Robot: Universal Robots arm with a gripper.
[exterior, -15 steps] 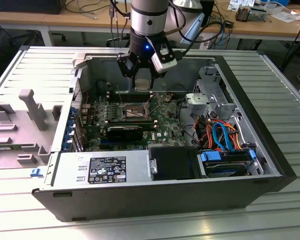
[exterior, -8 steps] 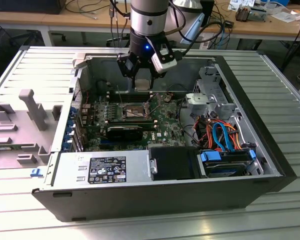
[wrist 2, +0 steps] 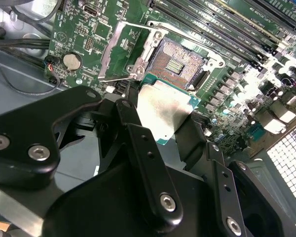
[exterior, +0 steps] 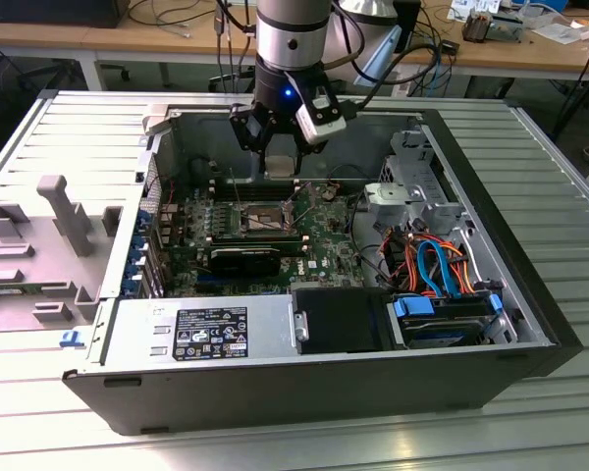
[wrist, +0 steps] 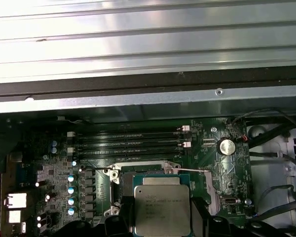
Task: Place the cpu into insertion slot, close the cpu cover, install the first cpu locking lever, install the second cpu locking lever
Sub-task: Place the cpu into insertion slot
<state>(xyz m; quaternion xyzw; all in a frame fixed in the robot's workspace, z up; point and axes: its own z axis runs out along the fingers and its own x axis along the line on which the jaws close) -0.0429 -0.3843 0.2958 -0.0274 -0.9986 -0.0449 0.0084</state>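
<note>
The gripper (wrist 2: 164,136) pinches the cpu (wrist 2: 163,108) by its sides with 2 fingers (wrist 2: 133,123), shiny side up, so it can go down flat; the cpu hangs above the slot (wrist 2: 175,61), not in it. The cover (wrist 2: 116,49) stands open beside the slot, leaving the way in free. In the first wrist view the cpu hides part of the slot; the fingers hide its edges.

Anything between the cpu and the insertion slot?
Nothing: in the second wrist view the stretch from the held cpu to the open insertion slot is bare.
</note>
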